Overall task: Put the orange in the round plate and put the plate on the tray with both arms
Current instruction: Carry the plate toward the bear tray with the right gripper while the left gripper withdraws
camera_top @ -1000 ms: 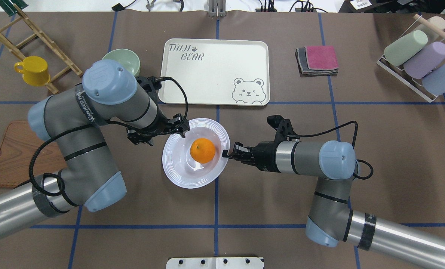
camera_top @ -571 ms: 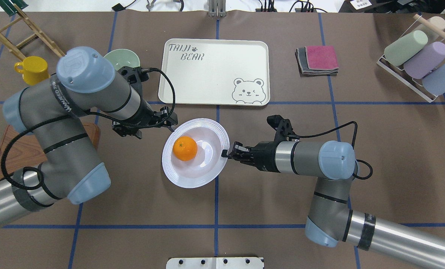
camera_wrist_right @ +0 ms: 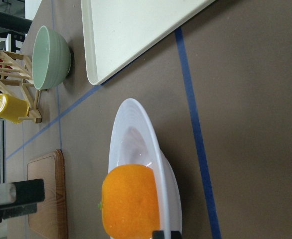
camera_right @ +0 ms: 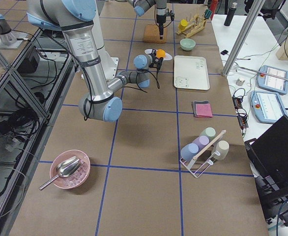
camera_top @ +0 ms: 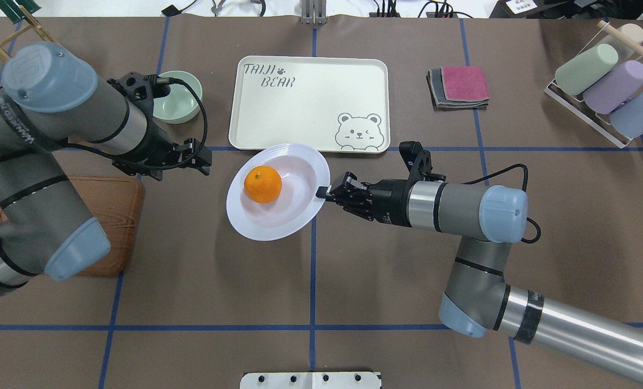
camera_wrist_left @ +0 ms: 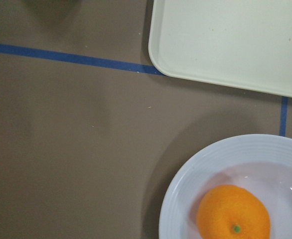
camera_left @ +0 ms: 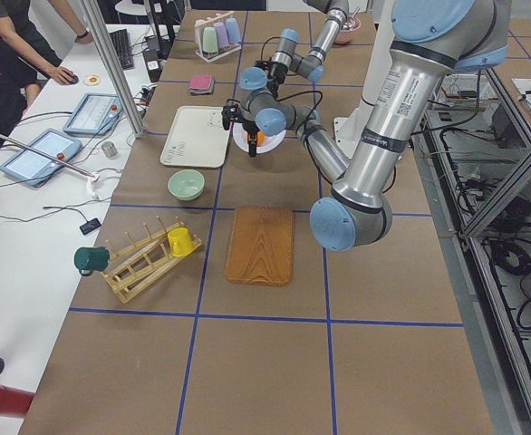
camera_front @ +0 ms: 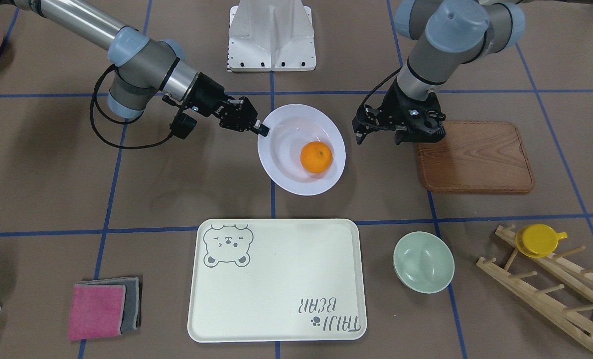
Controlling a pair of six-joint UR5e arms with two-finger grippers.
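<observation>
The orange (camera_top: 262, 184) lies in the white round plate (camera_top: 256, 229), towards its left side. My right gripper (camera_top: 321, 192) is shut on the plate's right rim and holds it tilted, seemingly off the table, just in front of the tray (camera_top: 300, 108). The tray has nothing on it. My left gripper (camera_top: 202, 160) hangs open and empty to the left of the plate, clear of its rim. The front view shows the orange (camera_front: 316, 157), the plate (camera_front: 286, 184), the right gripper (camera_front: 262, 130), the left gripper (camera_front: 378, 138) and the tray (camera_front: 276, 289).
A pale-green bowl (camera_front: 423, 262) sits left of the tray. The wooden board (camera_front: 476, 157) lies under my left arm. A yellow cup (camera_front: 538, 239) hangs on a wooden rack (camera_front: 550, 289). Folded cloths (camera_top: 459, 86) and a cup rack (camera_top: 608, 89) are on the right.
My left gripper has drawn back to the left, away from the plate. The right gripper has carried the plate up and towards the tray. The orange has rolled to the plate's left side.
</observation>
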